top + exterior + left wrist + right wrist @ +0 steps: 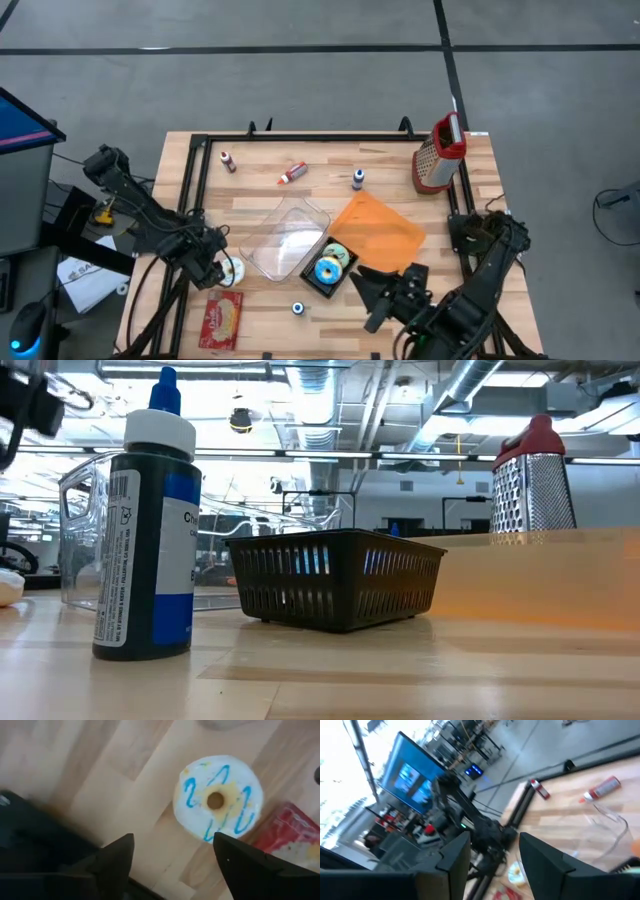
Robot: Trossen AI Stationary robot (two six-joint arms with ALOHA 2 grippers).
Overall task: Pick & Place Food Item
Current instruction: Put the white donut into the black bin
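Note:
A white-iced donut [217, 797] with blue squiggles lies flat on the wooden table, beside a red snack packet [290, 832]. My left gripper [172, 855] points down over the table just short of the donut, open, with nothing between its fingers; in the high view it [220, 266] stands at the table's left. A black basket [312, 278] near the middle holds two more donuts [328, 268]. My right gripper [495, 850] is raised near the front right [385, 290], pointing level toward the left, open and holding nothing.
A clear plastic tub [285, 238] lies beside the basket, an orange sheet [378, 232] to its right. A metal grater [440, 155] stands far right. Small bottles [357, 179] and a red-tipped tube [292, 174] lie along the far side; a blue bottle [150, 530] stands near the front.

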